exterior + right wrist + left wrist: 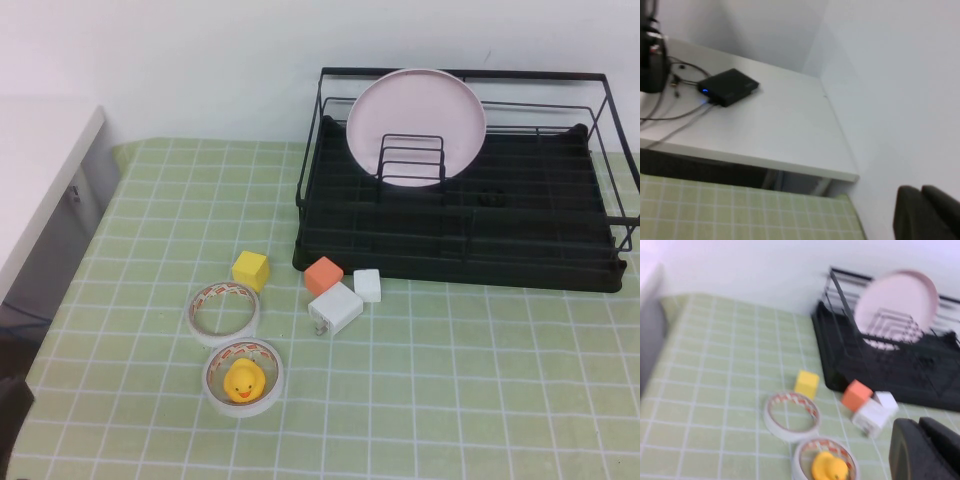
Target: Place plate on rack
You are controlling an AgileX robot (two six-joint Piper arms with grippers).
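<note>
One plate: pale pink plate (416,118) stands upright on edge inside the rack (460,245), leaning among the upright divider loops (411,160) at the back.
Task state: judged done, since the plate already sits in the rack.
Plate handling: looks rigid, light and matte; likely breakable if ceramic. Best taken by the exposed upper rim, which stands clear of the wires.
Left gripper: a dark blurred shape (922,450) in the left wrist view's corner, well apart from the plate, nearer the duck (829,467) inside a tape roll (825,460); its fingers are pressed together, holding nothing.
Right gripper: a dark shape (925,212) in its own wrist view, aimed at a white side table (765,125) and a black box (729,86); fingers shut on nothing.
Hidden: the right arm is out of the high view, the left shows only as a dark shape at its lower-left edge; the plate's lower edge sits behind the loops.
Bench: green checked cloth (450,400) carrying small blocks and a second tape roll (224,310).
</note>
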